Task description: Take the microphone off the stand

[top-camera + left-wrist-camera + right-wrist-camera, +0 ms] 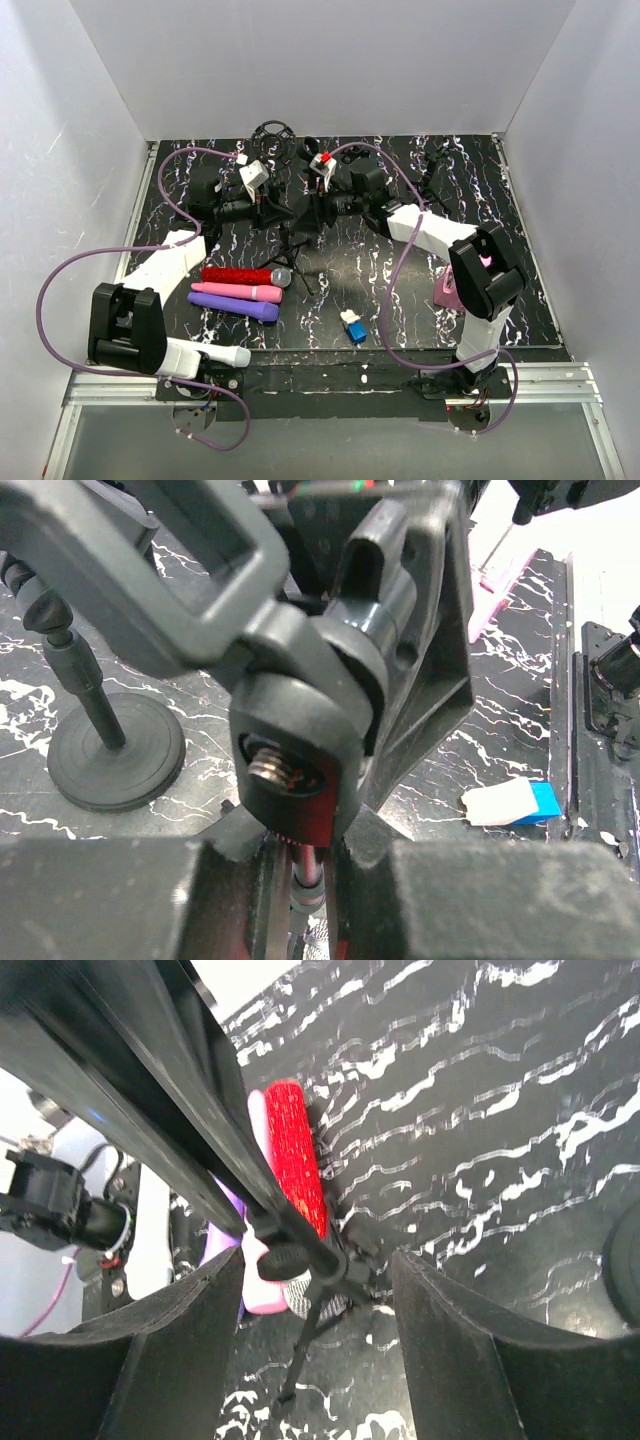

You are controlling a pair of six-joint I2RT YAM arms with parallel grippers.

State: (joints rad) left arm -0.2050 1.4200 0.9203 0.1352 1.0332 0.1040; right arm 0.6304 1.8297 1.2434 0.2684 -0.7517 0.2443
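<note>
Stand (330,680) pinched at its pole by left gripper (300,900), another limb between parted jaws of right gripper (315,1290)

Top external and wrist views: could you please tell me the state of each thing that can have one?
left gripper: shut on the stand
right gripper: open, straddling a stand bar
stand: on its tripod legs
red microphone: lying flat
pink microphone: lying flat
purple microphone: lying flat
</note>
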